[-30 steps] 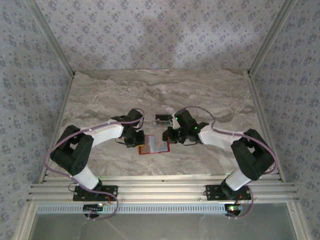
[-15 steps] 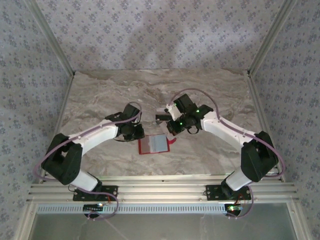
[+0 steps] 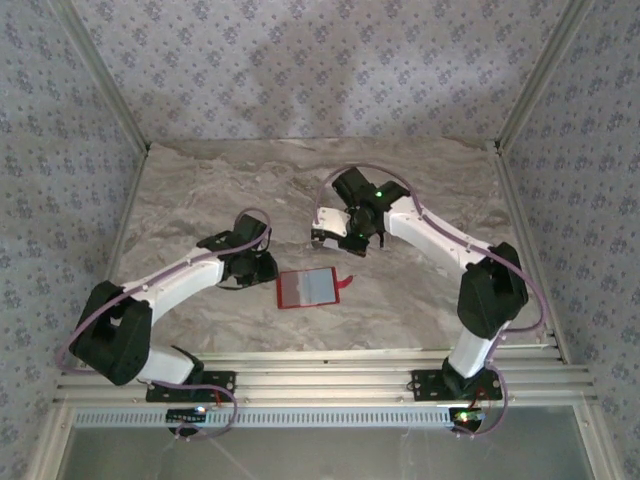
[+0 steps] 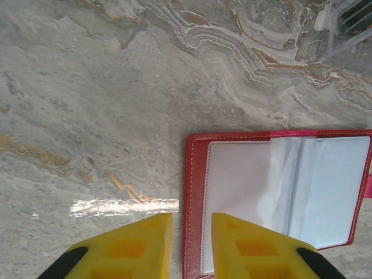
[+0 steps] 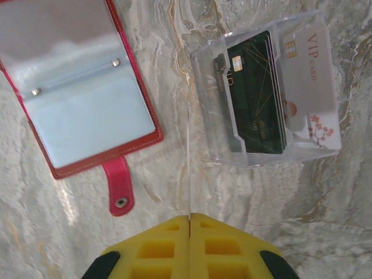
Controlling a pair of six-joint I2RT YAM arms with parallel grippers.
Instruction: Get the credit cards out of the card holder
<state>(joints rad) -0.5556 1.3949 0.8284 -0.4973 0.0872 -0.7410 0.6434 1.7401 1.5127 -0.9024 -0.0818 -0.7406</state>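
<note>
Two arms are reaching over the marble table [image 3: 430, 190], and the widest risk is sitting with the card holder [image 3: 307, 288]. It is lying open and flat at mid-table, its pockets looking empty. The left gripper [image 4: 190, 247] is hovering at its left edge, jaws slightly parted and holding nothing. If those fingers are dropping or closing here, they are likely catching the red edge and dragging the holder.

Next down, the clear tray [image 5: 200, 87] is resting just on the far side of the holder, with the credit cards [image 5: 256, 99] stacked inside it. The right gripper [image 5: 190, 232] is hanging just beside it with jaws pressed together (a thin pale line is running up from between them, and I cannot tell whether it is a held sheet). A low sweep is risking a nudge to the tray and spilled cards.

The snap tab [image 5: 119, 189] is sticking out to the right, ready to snag. Open marble is lying free toward the far side and the right, and the walls are standing well apart from everything.
</note>
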